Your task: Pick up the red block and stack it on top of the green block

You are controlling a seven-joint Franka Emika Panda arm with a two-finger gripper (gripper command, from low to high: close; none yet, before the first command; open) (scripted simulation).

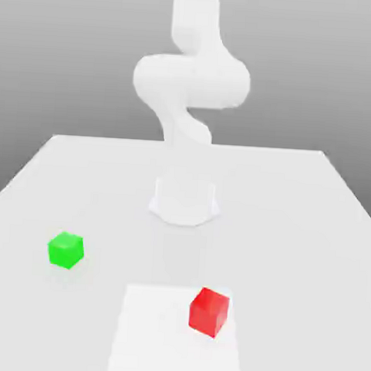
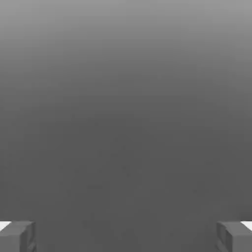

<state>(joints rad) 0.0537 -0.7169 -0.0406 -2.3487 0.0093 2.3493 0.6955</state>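
Gripper [image 2: 126,236]: two fingertips in view, standing wide apart with nothing between them.
First fingertip [image 2: 17,236]: grey, blocky, with a small white patch on its outer upper corner; inner face darker.
Second fingertip [image 2: 235,236]: grey, blocky, matching the first, with a white patch on its outer upper corner.
Gap between fingertips: bare, spanning almost the whole width.
Backdrop [image 2: 126,108]: plain grey surface, smooth and unmarked, lighter toward the far edge from the fingertips and darker toward them.
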